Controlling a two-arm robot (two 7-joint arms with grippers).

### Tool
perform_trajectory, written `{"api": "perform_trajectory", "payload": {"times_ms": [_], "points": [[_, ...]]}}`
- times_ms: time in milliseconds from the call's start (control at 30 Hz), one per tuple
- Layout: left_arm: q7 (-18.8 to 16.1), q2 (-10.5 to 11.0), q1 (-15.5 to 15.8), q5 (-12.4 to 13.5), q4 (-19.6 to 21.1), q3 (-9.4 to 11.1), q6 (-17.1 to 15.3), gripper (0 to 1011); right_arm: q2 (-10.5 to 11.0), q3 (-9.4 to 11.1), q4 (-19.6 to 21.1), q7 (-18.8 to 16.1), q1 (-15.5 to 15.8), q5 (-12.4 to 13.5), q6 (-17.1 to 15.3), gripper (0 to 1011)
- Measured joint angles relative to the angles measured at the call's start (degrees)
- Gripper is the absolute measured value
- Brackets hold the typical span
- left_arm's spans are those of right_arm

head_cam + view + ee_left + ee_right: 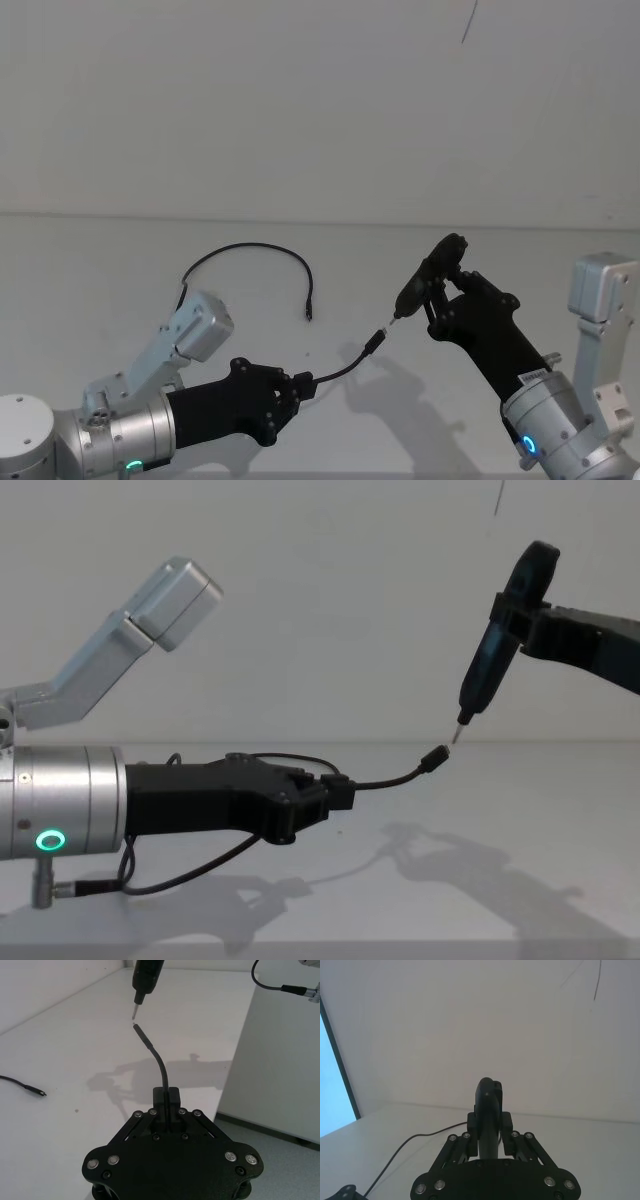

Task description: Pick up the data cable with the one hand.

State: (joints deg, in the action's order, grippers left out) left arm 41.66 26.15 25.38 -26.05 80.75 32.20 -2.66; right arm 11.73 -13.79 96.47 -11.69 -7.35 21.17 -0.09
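The data cable (250,247) is a thin black cord looping over the white table (520,270). My left gripper (300,385) is shut on it near one end, held above the table. From the jaws (166,1095) a short curved stretch (395,778) rises to the plug (435,756). The cable's other plug (309,313) lies on the table. My right gripper (440,292) is shut on a black pen-like tool (495,650). The tool's pointed tip (135,1011) hovers just off the held plug, not touching it.
The silver link of my left arm (195,330) sits raised beside the cable's loop. My right arm's silver link (600,290) stands at the far right. A plain grey wall (300,100) backs the table.
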Motion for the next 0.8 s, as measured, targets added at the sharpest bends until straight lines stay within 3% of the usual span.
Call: {"api": "perform_trajectory", "payload": {"times_ms": [800], "points": [[0.00,0.00,0.00,0.00,0.00,0.00,0.00,51,0.44,-0.73,0.83,0.10,0.24,-2.91,-2.43,269]]}}
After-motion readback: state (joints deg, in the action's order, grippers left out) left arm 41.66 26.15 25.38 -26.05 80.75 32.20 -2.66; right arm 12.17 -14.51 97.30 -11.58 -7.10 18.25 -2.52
